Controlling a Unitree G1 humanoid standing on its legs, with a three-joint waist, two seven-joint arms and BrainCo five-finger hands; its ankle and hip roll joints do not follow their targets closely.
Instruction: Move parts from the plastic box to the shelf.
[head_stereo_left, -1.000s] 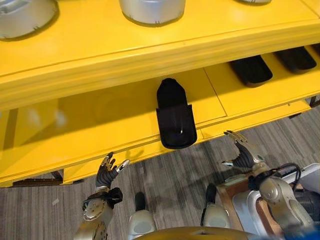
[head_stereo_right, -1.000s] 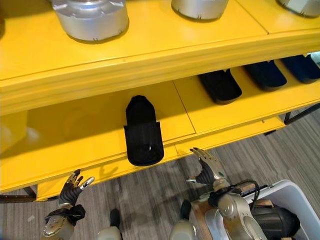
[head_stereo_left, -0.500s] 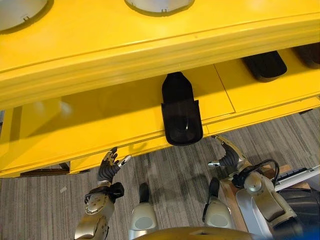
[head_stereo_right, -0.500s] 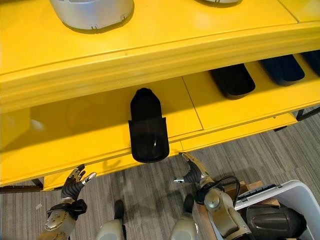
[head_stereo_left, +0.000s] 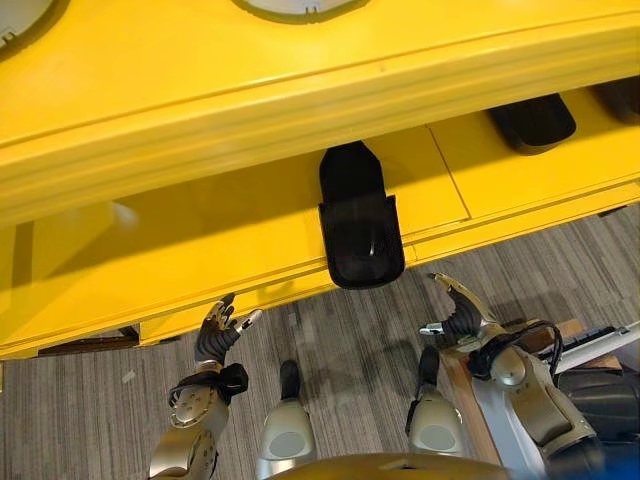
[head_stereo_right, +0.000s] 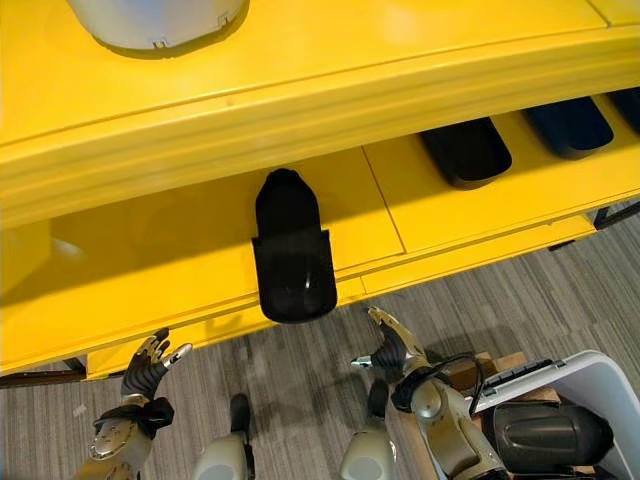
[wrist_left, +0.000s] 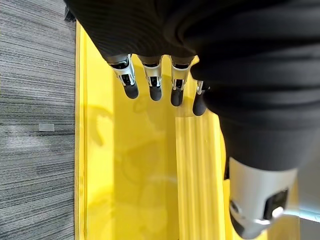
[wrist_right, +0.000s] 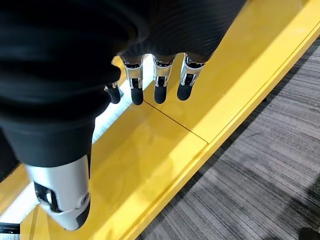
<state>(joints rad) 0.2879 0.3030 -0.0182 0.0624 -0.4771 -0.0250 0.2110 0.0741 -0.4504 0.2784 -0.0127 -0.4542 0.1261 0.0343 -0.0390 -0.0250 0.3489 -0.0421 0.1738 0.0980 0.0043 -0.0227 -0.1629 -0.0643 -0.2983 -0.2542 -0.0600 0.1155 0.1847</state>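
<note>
A black part (head_stereo_left: 358, 228) lies on the lower level of the yellow shelf (head_stereo_left: 200, 250), its wide end overhanging the front edge. More black parts (head_stereo_left: 531, 122) rest further right on the same level. My left hand (head_stereo_left: 216, 338) hangs open below the shelf's front edge at the lower left, holding nothing. Just right of the overhanging part, my right hand (head_stereo_left: 461, 317) is also open and empty below the edge. The white plastic box (head_stereo_right: 588, 385) at the lower right holds a dark part (head_stereo_right: 550, 433).
Silver round housings (head_stereo_right: 155, 18) stand on the shelf's upper level. Grey striped floor (head_stereo_left: 340, 340) lies between the shelf and the box. A wooden pallet (head_stereo_left: 462, 375) edge shows beside the box.
The view has shifted slightly, so the shelf sits a little differently in the picture. My right hand has drawn back a little from the shelf edge; the left hand stays as it was.
</note>
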